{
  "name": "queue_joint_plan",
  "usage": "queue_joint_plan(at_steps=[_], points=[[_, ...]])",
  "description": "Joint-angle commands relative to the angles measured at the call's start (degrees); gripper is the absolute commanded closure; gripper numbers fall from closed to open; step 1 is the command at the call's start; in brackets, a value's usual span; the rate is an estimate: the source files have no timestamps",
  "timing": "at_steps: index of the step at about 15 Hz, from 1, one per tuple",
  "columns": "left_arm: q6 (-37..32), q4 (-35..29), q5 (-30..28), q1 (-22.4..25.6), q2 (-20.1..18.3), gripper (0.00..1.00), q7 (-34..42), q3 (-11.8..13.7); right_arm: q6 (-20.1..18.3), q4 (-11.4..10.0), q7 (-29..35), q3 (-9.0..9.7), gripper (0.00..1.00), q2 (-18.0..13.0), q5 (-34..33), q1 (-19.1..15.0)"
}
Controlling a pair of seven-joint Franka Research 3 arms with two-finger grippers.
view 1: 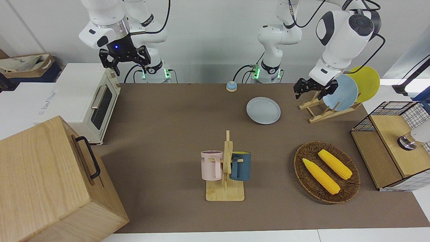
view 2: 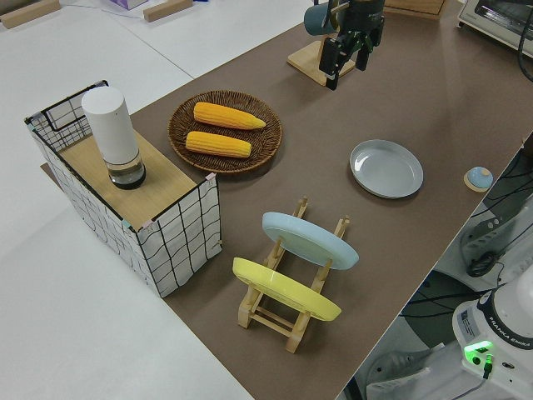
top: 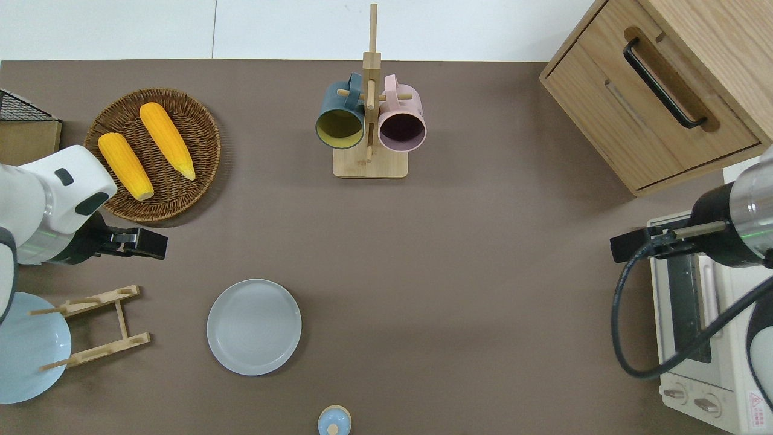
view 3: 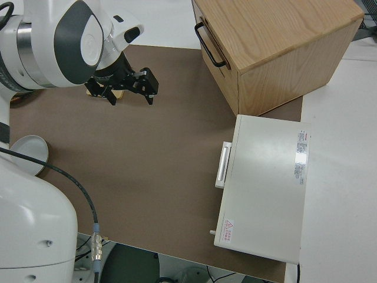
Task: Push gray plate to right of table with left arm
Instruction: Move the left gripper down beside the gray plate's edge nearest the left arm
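Plate lies flat on bare tabletop, open brown surface beside it; my left gripper hangs open, empty; right arm parked.

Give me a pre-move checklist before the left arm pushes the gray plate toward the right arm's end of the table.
1. Round pale gray plate flat on the brown table: ok.
2. Left end effector touching the plate: not ok; it is in the air, apart from the plate.
3. Left end effector holding nothing: ok.
4. Push path toward the right arm's end: ok; bare table lies alongside the plate.
5. Small blue bell off the path: ok, nearer the robots than the plate.
6. Right arm parked: ok.
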Motion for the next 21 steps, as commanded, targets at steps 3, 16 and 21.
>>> queue_joint_plan(at_steps=[3,16,21], points=[[2.48,-8.17,0.35,-0.39,-4.74,0.00,0.51,0.06,-0.85,0.46,0.05,0.77,0.017,-0.17,0.59,-1.16],[24.78,-35.22,-0.88,-1.36,-14.49,0.00,0.51,-1.70,-0.85,0.46,0.05,0.86,0.017,-0.17,0.59,-1.16],[31.48,-41.13,-0.88,-1.36,-14.76,0.00,0.42,-2.76,-0.85,0.46,0.05,0.86,0.017,-0.17,0.59,-1.16]])
